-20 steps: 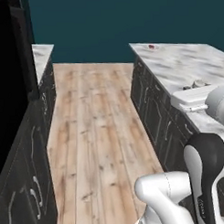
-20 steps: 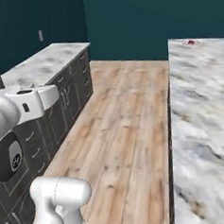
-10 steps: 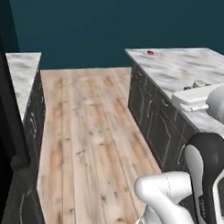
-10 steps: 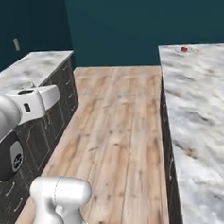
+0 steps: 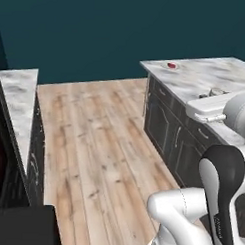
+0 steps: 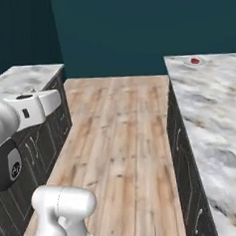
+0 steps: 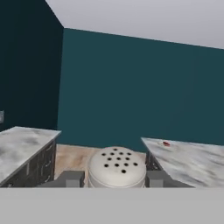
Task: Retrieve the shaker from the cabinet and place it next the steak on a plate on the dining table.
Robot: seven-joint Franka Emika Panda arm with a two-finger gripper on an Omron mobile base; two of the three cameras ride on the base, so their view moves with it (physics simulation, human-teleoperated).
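In the hand view the pincer (image 7: 116, 178) is clenched on the shaker (image 7: 116, 167), one dark finger (image 7: 70, 178) pressed against each flank of it. The shaker's pale rounded cap faces the camera, its dark holes plain to see, and it sits upright between the fingers, held in the air above the wooden floor (image 7: 72, 156).

That floor (image 5: 98, 148) runs as a long aisle of light planks away from the robot toward a dark teal wall (image 6: 134, 29). In the left base view the dining table (image 5: 206, 80) flanks the aisle on the right; its marble surface, veined in tan, rests on a dark grey base with panelled fronts. A second marble counter (image 5: 20, 98) on dark drawer units lines the left side of the aisle.

Far down the dining table, near the far corner of its surface on the aisle side, lies the steak (image 5: 171, 65), a small red piece on the plate (image 5: 175, 67), whose white rim barely stands out from the marble. In the right base view the same steak (image 6: 195, 60) sits near the far edge of the surface (image 6: 208, 98), well apart from the shaker.
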